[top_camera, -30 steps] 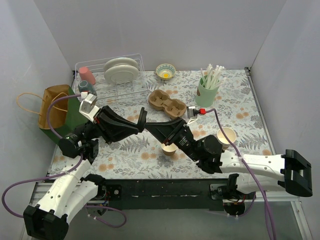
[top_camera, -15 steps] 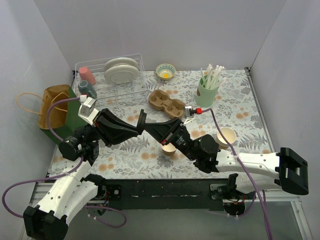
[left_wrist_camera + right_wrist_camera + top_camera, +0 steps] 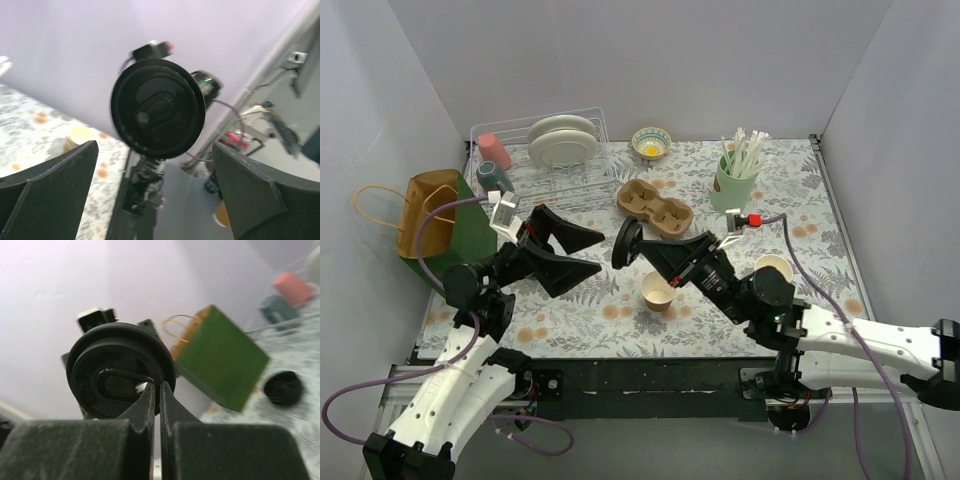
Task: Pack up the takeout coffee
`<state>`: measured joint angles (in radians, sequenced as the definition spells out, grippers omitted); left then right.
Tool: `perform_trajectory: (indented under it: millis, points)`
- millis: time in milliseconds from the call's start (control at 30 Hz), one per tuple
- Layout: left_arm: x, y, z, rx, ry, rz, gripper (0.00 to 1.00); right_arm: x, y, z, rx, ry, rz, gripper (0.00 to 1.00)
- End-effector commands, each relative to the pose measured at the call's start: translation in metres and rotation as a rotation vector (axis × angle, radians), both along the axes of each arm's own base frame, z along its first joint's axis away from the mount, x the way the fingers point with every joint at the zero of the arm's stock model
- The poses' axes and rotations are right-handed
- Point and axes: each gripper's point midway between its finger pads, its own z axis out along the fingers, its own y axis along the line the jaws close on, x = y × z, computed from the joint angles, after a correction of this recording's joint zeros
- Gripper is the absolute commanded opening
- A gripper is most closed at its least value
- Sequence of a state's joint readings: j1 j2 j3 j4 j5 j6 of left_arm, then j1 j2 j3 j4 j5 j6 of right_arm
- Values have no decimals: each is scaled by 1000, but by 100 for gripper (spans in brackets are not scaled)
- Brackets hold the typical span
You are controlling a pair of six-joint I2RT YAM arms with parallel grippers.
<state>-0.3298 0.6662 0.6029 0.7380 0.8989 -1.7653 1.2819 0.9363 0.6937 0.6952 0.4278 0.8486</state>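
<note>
Nearest the arms, straight on the near side of the cup carrier [image 3: 655, 206], the brown paper cup [image 3: 658, 291] stands upright on the floral table [image 3: 820, 200] with its mouth open, so the takeout coffee is in two parts at this moment. Its black lid [image 3: 157, 115] hangs in the air between cup and carrier, a little left of the cup. The right gripper [image 3: 155, 390] has its fingers pressed together on the lid's rim, so the disc stands on edge with one flat face turned toward the other arm. The left gripper [image 3: 590, 252] faces that lid from the left of the carrier, jaws spread wide and holding nothing. In the left wrist view the lid sits framed between its fingers, which it has just handed over to the right gripper. Capping probably has to come first, since an open cup would slop when lifted. A lidless tan cup [image 3: 772, 272] sits to the near right of the carrier, out of the work. Beyond the carrier are a green mug [image 3: 732, 185] of straws to the right, a bowl [image 3: 651, 143] behind and a dish rack [image 3: 575, 178] to the far left. A green bag [image 3: 220, 357] stands left of the carrier; whether carrier or bag receives the coffee I cannot tell.
</note>
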Motion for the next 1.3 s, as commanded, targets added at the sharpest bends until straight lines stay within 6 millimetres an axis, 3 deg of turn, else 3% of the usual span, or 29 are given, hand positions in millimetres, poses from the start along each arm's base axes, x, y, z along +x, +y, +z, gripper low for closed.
perform_trajectory:
  millis: [0, 67, 100, 167, 200, 233, 300, 367, 400, 500, 533, 633, 833, 1267]
  points:
    - [41, 4, -22, 97, 58, 215, 98, 34, -54, -53, -441, 39, -275, 1]
    - [57, 6, -34, 176, 69, 287, 98, 41, -78, -50, -526, 46, -357, 1]
    - [67, 9, -45, 216, 112, 331, 98, 41, -90, -73, -668, 47, -374, 1]
    - [77, 11, -51, 261, 120, 373, 98, 45, -105, -73, -757, 59, -426, 1]
    - [82, 13, -62, 306, 116, 398, 98, 43, -114, -89, -866, 64, -427, 1]
    - [89, 16, -67, 326, 128, 436, 98, 44, -119, -92, -917, 66, -437, 1]
    - [97, 21, -82, 374, 139, 484, 98, 46, -114, -92, -1006, 64, -425, 1]
    - [107, 28, -99, 405, 168, 545, 98, 46, -111, -116, -1169, 73, -382, 1]
    - [109, 30, -105, 419, 176, 556, 98, 47, -108, -112, -1185, 70, -363, 1]
    - [112, 34, -133, 467, 193, 578, 98, 62, -100, -137, -1298, 110, -279, 1]
    - [113, 35, -138, 474, 196, 585, 98, 59, -91, -146, -1309, 120, -189, 1]
    - [113, 37, -139, 493, 196, 593, 98, 67, -80, -180, -1415, 164, -103, 1]
    - [119, 45, -141, 496, 209, 655, 98, 64, -58, -211, -1473, 197, 28, 1]
    - [116, 38, -150, 519, 222, 599, 98, 65, -55, -233, -1488, 217, 65, 1]
